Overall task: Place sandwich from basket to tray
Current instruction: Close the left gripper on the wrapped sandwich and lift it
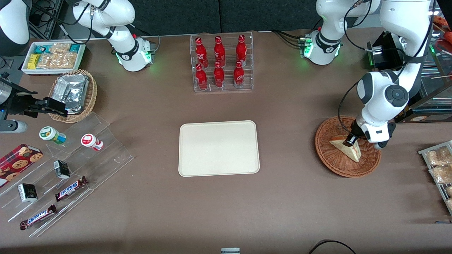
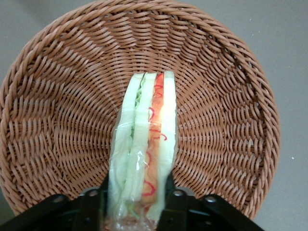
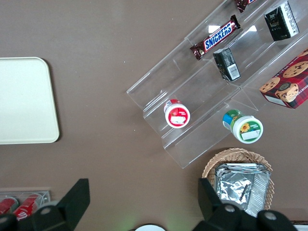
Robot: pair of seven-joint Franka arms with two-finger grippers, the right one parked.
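The sandwich (image 1: pixel 348 148) stands on edge inside the reddish-brown wicker basket (image 1: pixel 326 155), toward the working arm's end of the table. My left gripper (image 1: pixel 349 141) reaches down into the basket and is shut on the sandwich. In the left wrist view the black fingers (image 2: pixel 98 199) press against both bread sides of the sandwich (image 2: pixel 144 139), whose red and green filling faces the camera, with the basket (image 2: pixel 57 120) weave all around it. The cream tray (image 1: pixel 219 148) lies flat at the table's middle with nothing on it; its corner also shows in the right wrist view (image 3: pixel 24 101).
A clear rack of red bottles (image 1: pixel 222 63) stands farther from the camera than the tray. Snack packs (image 1: pixel 438 165) lie beside the basket at the table's edge. A clear stepped shelf (image 1: pixel 106 162) with candy bars, a tan basket (image 1: pixel 91 93) and a white snack box (image 1: pixel 53 56) lie toward the parked arm's end.
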